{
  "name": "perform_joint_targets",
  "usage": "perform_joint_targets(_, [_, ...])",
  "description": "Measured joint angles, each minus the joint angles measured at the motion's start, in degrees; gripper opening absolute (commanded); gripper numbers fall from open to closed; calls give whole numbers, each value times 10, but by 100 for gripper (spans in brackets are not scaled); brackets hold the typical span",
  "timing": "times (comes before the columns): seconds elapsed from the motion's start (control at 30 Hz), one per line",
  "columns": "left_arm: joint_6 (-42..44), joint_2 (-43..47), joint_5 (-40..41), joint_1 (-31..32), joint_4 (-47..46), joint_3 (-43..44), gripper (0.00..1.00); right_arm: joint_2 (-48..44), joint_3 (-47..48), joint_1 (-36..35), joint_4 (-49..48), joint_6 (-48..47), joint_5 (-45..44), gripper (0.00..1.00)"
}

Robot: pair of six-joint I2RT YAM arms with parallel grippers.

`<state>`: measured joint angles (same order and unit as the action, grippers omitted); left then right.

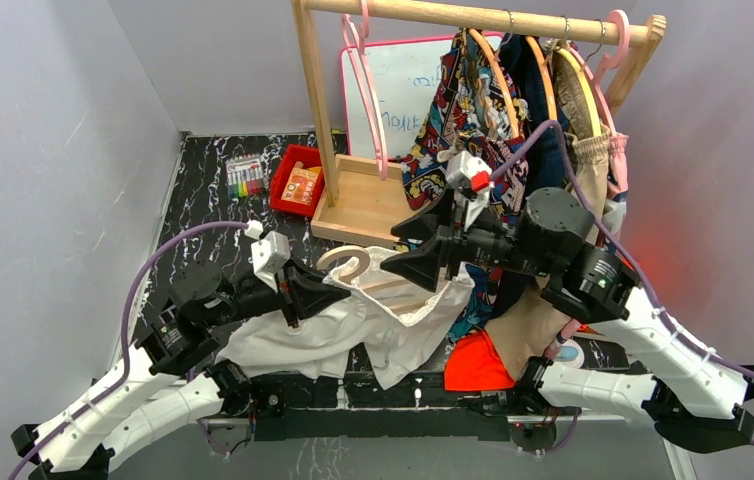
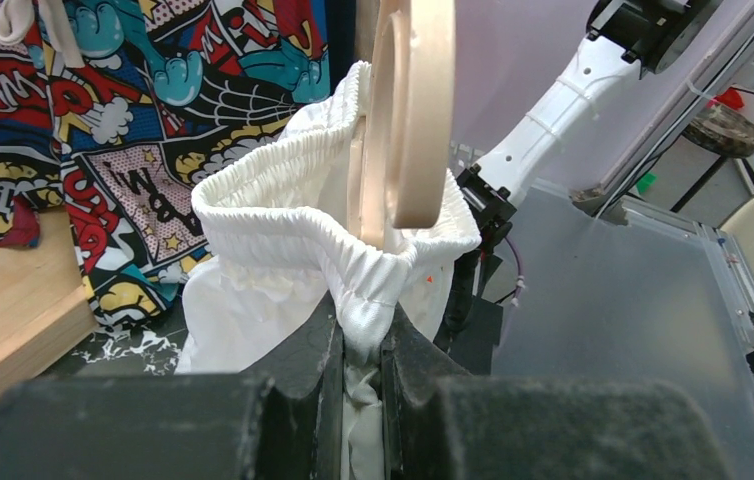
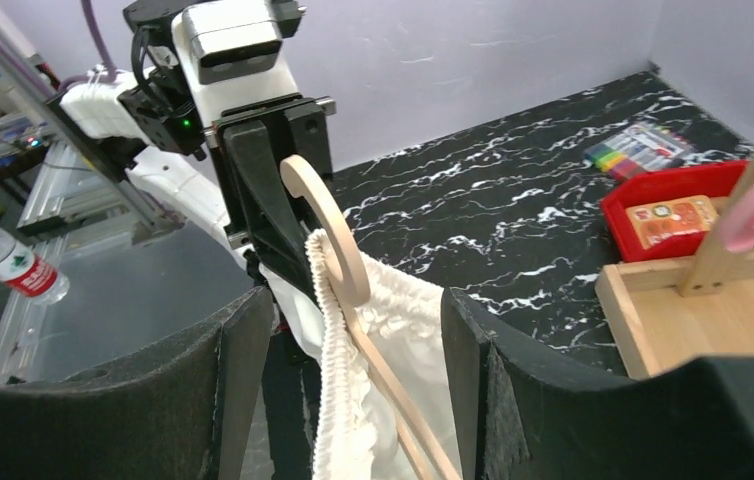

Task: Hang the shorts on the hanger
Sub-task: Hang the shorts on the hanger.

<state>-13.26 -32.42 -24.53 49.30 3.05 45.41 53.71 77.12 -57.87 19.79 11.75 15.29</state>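
Step in hand: seating the hanger [image 3: 325, 215] inside the waist of the shorts [image 1: 353, 335].

Left gripper [image 2: 360, 350] is clenched on the gathered waistband. The cloth is pinched flat between its pads, and the hanger hook rises just behind the pinch.

Right gripper [image 3: 353, 300] stands released, jaws wide to either side of the hanger arm and waistband, touching neither as far as I can tell.

Shorts: the waist is lifted between the two grippers, and the legs trail over the near edge of the table [image 1: 203, 200]. One hanger arm sits inside the elastic; I cannot see whether the far shoulder does too.

My read — threading is partly done. The next move calls for the right gripper to take the free side of the waistband and stretch it over the far shoulder, while the left lets go of its pinch.
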Motion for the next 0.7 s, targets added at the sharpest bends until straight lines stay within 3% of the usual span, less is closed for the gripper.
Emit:
perform_joint_targets(0.23, [-9,-12,-18,0,-2,6,0,52,3,0,-21,1,69,70])
perform_joint_targets(0.33, [-10,-13,-21,0,-2,6,0,63,3,0,-25,1,84,64])
perform_joint_targets(0.5, [-12,-18,-25,0,-2,10,0,75,3,0,-41,3,103,37])
perform_joint_targets(0.67, [-14,-17,-25,0,1,12,0,86,0,0,-54,2,111,1])
perform_joint_targets(0.7, [-15,-17,-24,0,3,12,0,86,-2,0,-54,1,112,0])
